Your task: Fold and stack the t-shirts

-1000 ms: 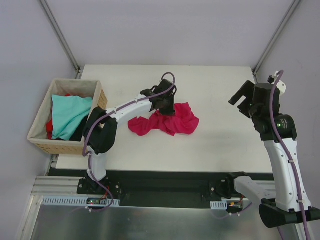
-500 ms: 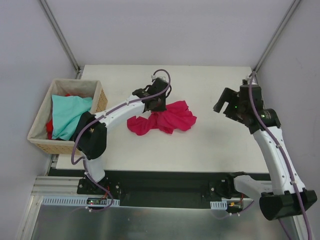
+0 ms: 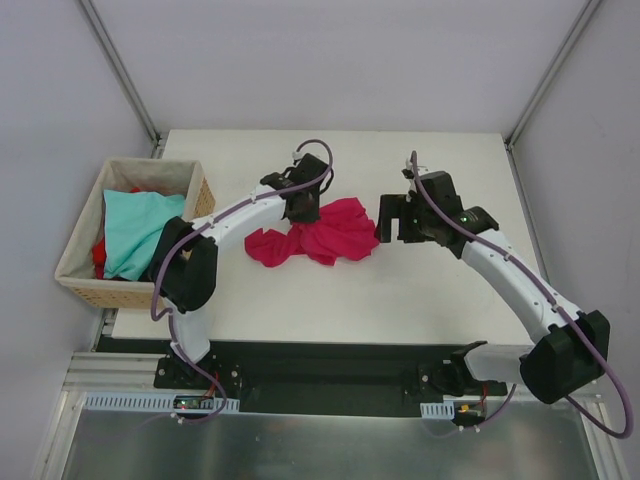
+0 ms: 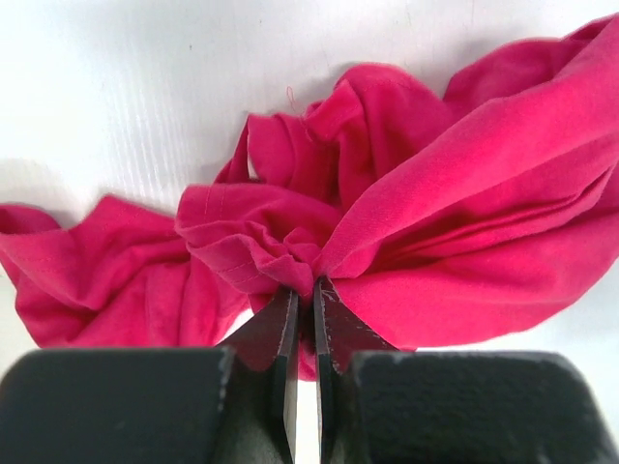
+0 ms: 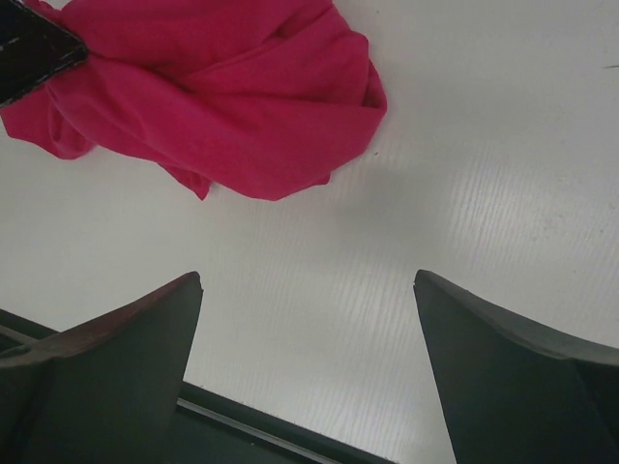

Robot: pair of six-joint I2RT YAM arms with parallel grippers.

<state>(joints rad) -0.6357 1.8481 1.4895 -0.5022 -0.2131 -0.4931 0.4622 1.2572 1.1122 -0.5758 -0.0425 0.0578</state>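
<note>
Crimson tee (image 4: 406, 193), limp and light I'd judge, lies bunched at frame centre; my left jaws clamp a gathered fold, my right jaws gape empty. I'd take its right edge.

The table (image 3: 440, 290) is plain white, finely ribbed. The basket (image 3: 110, 294) is tan woven wicker. To its right, the crimson-magenta t-shirt (image 3: 325, 235) is solid and unprinted. Inside the basket, the light teal t-shirt (image 3: 135, 228) and red t-shirt (image 3: 98, 253) are plain. The left gripper (image 4: 302, 292) and right gripper (image 5: 309, 290) are matte black.
</note>
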